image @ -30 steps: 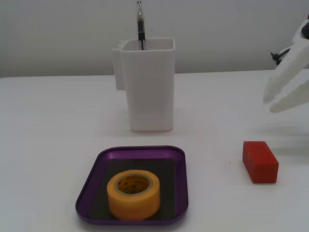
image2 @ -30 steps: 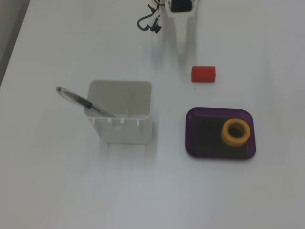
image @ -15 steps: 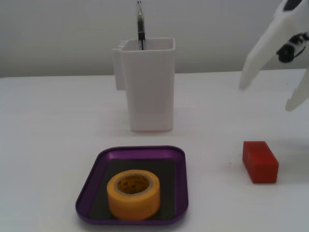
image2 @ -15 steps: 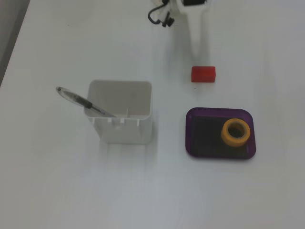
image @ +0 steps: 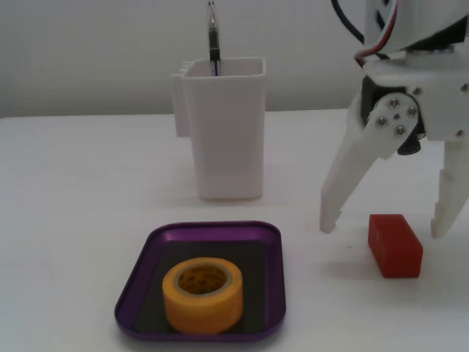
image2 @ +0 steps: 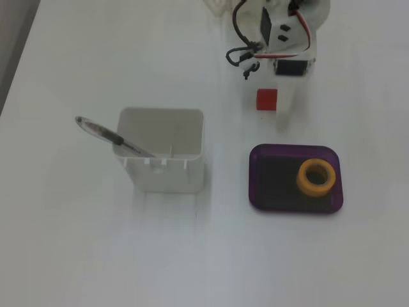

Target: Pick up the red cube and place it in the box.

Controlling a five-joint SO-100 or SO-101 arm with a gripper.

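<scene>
The gripper (image: 387, 224) hangs over the red cube (image: 395, 245) with its jaws spread wide, one white finger on each side and neither touching it. The cube lies on the white bench (image: 80, 205), right of the purple box (image: 272, 279), which holds a yellow tape roll (image: 203, 294).

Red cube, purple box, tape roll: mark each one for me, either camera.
red cube (image: 394, 246): a fixed view, front face.
box (image: 272, 273): a fixed view, right rim.
yellow tape roll (image: 203, 304): a fixed view, outer wall; it sits inside the box.
</scene>
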